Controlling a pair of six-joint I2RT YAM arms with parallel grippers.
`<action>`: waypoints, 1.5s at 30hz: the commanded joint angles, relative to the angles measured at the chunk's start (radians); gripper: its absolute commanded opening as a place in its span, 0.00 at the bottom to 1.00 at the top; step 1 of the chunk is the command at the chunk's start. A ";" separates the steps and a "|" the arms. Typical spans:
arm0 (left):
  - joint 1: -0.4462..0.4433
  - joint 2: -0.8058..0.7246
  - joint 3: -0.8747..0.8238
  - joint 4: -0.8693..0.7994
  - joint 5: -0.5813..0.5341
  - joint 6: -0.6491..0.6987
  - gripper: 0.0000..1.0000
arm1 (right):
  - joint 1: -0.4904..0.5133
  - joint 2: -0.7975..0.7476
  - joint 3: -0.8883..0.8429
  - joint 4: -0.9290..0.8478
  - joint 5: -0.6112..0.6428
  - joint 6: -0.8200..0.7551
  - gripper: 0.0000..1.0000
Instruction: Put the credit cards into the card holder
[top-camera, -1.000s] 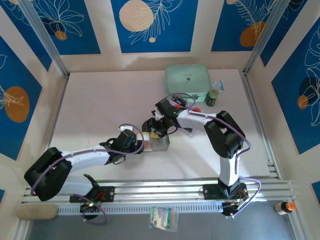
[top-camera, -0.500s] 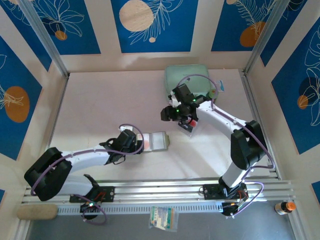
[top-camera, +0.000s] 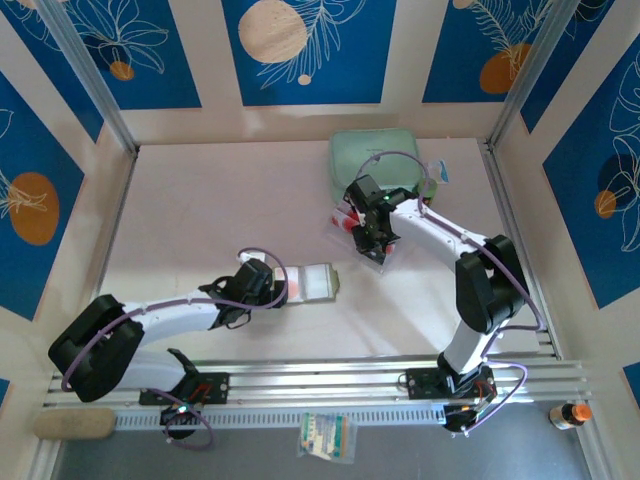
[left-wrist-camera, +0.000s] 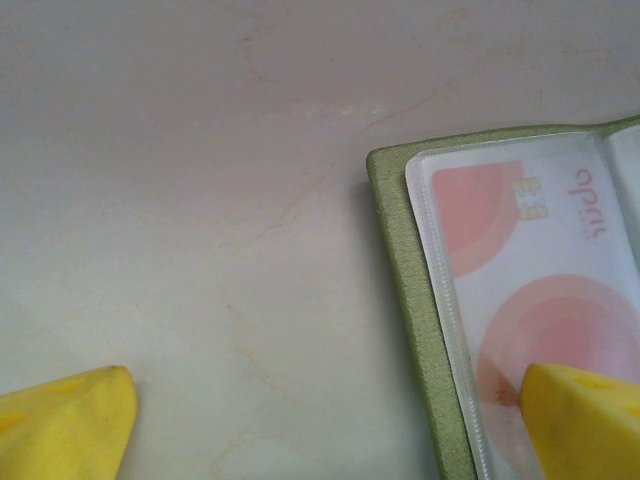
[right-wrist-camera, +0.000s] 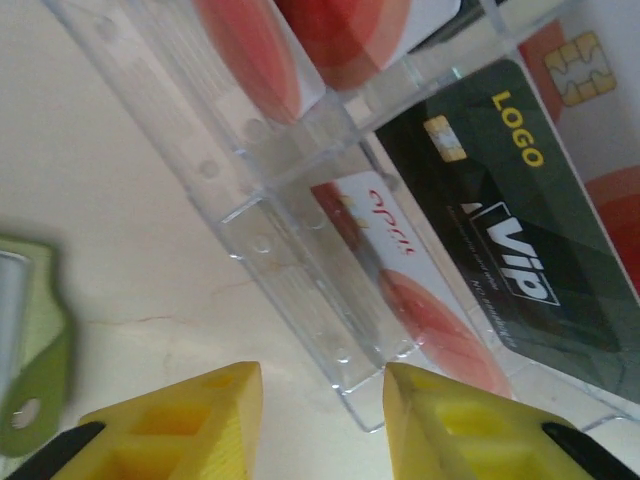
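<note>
Left wrist first: your left gripper (left-wrist-camera: 325, 385) gapes wide across the edge of the open card holder (left-wrist-camera: 400, 260), and farther out your right gripper (right-wrist-camera: 320, 380) hangs partly open astride the tray (right-wrist-camera: 250, 170) wall beside the cards (right-wrist-camera: 500, 220).

Open olive card holder (left-wrist-camera: 410, 300), card (left-wrist-camera: 510, 260) inside

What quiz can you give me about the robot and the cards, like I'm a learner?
1. True or false: the card holder lies open, with a card in its see-through sleeve.
2. The right tool hangs at the clear tray. What colour is the VIP card in it? A black, B blue, C white.
3. Fill in: the left tool is wide ____.
Key: 1 true; 2 A; 3 open.
</note>
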 joint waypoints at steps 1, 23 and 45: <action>0.013 -0.008 -0.003 -0.013 -0.010 0.011 0.98 | 0.009 0.032 0.036 -0.033 0.084 -0.039 0.34; 0.012 -0.007 0.002 -0.010 -0.009 0.011 0.97 | 0.057 0.123 0.034 -0.012 0.133 -0.085 0.17; 0.012 -0.022 -0.001 -0.036 -0.018 0.010 0.97 | 0.151 -0.057 0.112 -0.011 0.042 -0.106 0.00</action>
